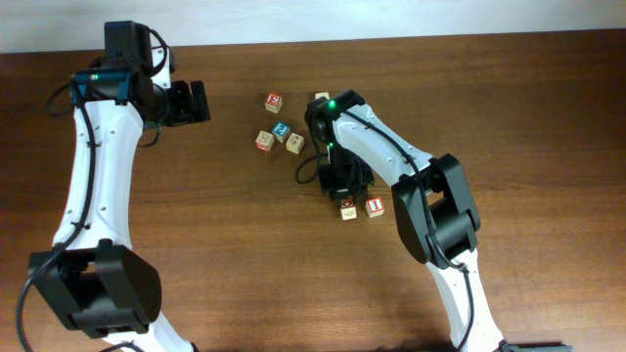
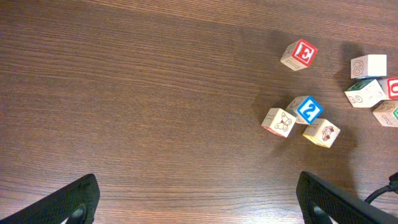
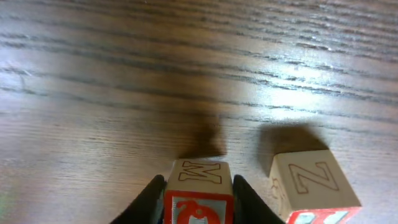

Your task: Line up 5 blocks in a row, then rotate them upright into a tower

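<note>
Right wrist view: the M block point(image 3: 198, 186), likely a light, stiff, smooth-faced wooden cube best held by opposite flat sides, sits on the tabletop point(image 3: 124, 74) beside the N block point(image 3: 311, 180), pinched by the narrowed right gripper point(image 3: 198, 182); the left gripper point(image 2: 198, 186) hangs wide.

Reads M, in outline, on the lower cube point(image 3: 198, 171) in the right wrist view — and N on the neighbour cube point(image 3: 314, 177) just beside it. Shows a white 2 on the blue-faced cube point(image 2: 308, 109), a turned red-framed E on the far cube point(image 2: 299, 54).
</note>
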Controlling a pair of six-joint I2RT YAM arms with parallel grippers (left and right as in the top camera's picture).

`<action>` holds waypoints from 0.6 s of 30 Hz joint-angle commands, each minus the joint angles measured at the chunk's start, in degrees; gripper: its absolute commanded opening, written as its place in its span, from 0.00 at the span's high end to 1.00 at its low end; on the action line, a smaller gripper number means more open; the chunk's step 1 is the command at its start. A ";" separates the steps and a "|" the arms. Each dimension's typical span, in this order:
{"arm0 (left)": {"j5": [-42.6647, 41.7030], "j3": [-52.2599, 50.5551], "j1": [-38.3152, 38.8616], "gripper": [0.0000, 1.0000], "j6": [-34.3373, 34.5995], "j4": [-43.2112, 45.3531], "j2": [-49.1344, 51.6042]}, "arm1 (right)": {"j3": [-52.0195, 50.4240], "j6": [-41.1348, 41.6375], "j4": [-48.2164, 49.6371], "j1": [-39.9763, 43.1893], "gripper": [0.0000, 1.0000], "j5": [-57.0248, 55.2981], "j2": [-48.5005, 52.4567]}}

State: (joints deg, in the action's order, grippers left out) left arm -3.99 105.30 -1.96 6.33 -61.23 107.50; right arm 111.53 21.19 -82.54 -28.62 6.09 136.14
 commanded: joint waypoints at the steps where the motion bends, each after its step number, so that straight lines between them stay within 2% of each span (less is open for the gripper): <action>1: 0.83 1.03 -0.17 0.01 0.48 -0.11 0.28 | 0.33 0.07 -1.95 0.20 0.58 -0.70 0.09; 4: 0.83 1.03 -0.17 0.01 0.48 -0.13 0.28 | 7.98 -2.38 -6.23 0.20 0.48 -0.72 0.07; 7: 0.83 1.03 -0.17 0.01 0.48 -0.11 0.28 | 17.84 -3.23 -7.67 0.20 0.42 -0.72 0.07; 10: 2.58 1.05 -0.24 0.01 0.50 1.29 0.28 | 22.32 -7.37 1.36 0.17 0.40 -0.70 0.07; 11: 3.41 1.05 -0.50 0.01 0.50 1.64 0.28 | 22.12 -7.15 7.72 0.20 0.40 -0.72 0.22; 13: 3.85 1.05 -1.07 0.00 0.50 1.57 0.28 | 20.85 -4.24 14.71 0.17 0.40 -0.74 0.55; 15: 3.96 1.05 -1.73 0.01 0.48 1.60 0.28 | 19.02 4.90 21.38 0.17 0.40 -0.76 1.88; 18: 4.04 1.05 -1.97 0.01 0.48 1.60 0.28 | 17.35 12.98 25.35 0.07 0.40 -0.74 4.13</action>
State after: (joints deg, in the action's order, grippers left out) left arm -0.86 105.30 -3.55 6.33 -59.70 107.50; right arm 130.87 25.98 -59.09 -28.58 5.89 137.78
